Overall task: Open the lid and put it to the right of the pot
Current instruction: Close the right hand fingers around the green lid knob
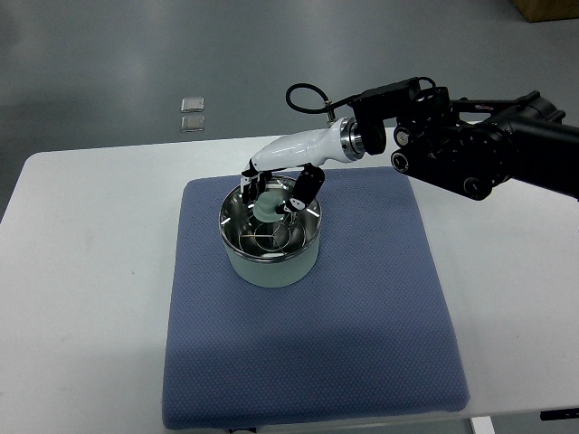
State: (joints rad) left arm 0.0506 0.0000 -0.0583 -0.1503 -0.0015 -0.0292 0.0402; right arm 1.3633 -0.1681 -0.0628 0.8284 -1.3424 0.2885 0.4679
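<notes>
A pale green pot point(271, 264) with a steel rim stands on the upper left part of a blue mat point(362, 298). Its glass lid point(267, 237) lies in the rim, topped by a pale green knob point(267, 208). My right hand point(276, 192), white with black fingers, reaches in from the upper right on a black arm point(488, 149). Its fingers point(306, 185) are still partly open around the knob. I cannot tell whether the lid is resting on the rim or slightly raised. The left arm does not show.
The mat lies on a white table point(81, 298), with bare mat to the right of the pot. Two small clear squares point(193, 114) lie on the grey floor beyond the table. A cardboard box corner point(547, 9) shows at the top right.
</notes>
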